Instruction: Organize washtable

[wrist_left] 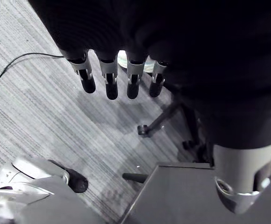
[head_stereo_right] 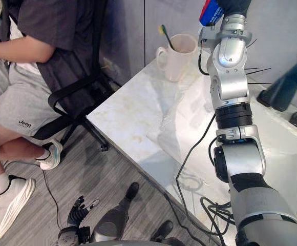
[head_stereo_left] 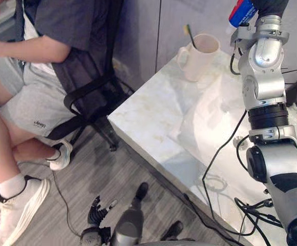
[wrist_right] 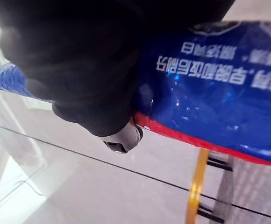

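Tube point(head_stereo_left: 240, 12) raised at the desk's point(head_stereo_left: 153, 120) far edge
right hand point(head_stereo_left: 269, 6) clasps it near the mug point(head_stereo_left: 199, 54), likely its holder; left hand point(wrist_left: 110, 79) hangs slack, fingers straight

Right hand point(head_stereo_left: 269, 5) raised, clasping tube point(head_stereo_left: 241, 12); left hand point(head_stereo_left: 96, 215) hangs, fingers point(wrist_left: 111, 85) straight.

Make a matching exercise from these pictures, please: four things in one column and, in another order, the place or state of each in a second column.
Things
1. mug
2. blue tube
3. left hand
4. black chair

Places or states
A. held in the right hand
B. a person sits on it
C. at the table corner, a dark handle sticking out of it
D. low over the floor, fingers straight

Pairs: 1-C, 2-A, 3-D, 4-B
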Controlling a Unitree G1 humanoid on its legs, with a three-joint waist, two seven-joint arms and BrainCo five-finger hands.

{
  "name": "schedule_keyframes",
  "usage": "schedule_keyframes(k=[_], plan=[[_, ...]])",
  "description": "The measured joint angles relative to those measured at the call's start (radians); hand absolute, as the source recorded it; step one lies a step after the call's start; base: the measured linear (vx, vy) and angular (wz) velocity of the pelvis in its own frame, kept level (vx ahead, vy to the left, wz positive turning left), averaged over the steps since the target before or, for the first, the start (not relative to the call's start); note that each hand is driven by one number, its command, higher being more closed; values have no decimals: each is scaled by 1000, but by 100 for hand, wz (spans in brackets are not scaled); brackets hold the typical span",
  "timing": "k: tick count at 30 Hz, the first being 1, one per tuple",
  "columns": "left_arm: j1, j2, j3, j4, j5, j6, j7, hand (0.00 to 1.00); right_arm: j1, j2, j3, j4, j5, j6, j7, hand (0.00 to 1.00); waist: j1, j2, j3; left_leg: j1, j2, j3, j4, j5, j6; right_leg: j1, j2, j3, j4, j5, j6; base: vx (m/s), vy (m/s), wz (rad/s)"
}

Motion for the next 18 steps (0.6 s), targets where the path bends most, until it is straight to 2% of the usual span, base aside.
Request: schedule_keyframes(k=[6, 7, 18], plan=[[-16, 24, -33, 1, 0, -3, 1, 0, -37, 6, 0, 36, 0, 5, -34, 100, -3, 4, 35, -10, -2, -19, 0, 2, -2, -1, 3, -24, 0, -5, 0, -8, 16, 10], [-17, 27, -39, 0, -1, -3, 1, 0, -37, 6, 0, 37, -1, 5, -35, 0, -2, 4, 39, -14, -3, -27, 0, 2, -3, -2, 4, -27, 0, -8, 0, 6, 10, 18], [-19, 28, -43, -4, -8, -10, 8, 0, -33, 6, 30, 69, -39, 26, -36, 0, -2, 6, 49, -31, -2, -40, 1, 4, -6, -12, 9, -45, 4, -22, -2, 6, 10, 5]])
